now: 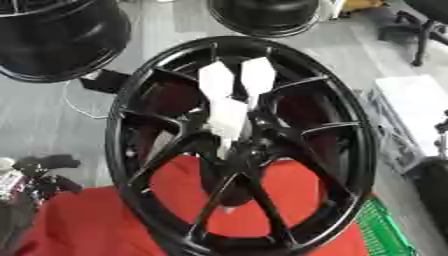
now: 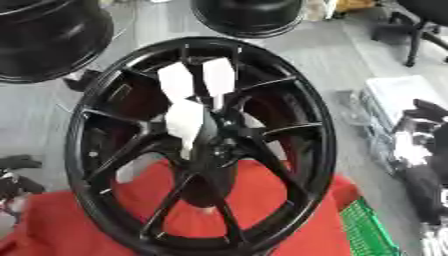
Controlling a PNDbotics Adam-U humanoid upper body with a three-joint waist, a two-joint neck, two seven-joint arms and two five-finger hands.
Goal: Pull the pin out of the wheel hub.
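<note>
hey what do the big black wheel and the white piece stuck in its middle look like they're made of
The wheel looks like cast metal with a glossy black coat: thin rigid spokes and light glints along the rim. The white piece at the hub looks like matte plastic, flat-faced and without shine, though the blur leaves that open. The red cover underneath looks like cloth.

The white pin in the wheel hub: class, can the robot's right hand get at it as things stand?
Probably yes. The white pin stands out of the hub of the black wheel on the near side, with nothing covering it. The right hand is off at the right edge, beside the rim, so it must first come across.
</note>
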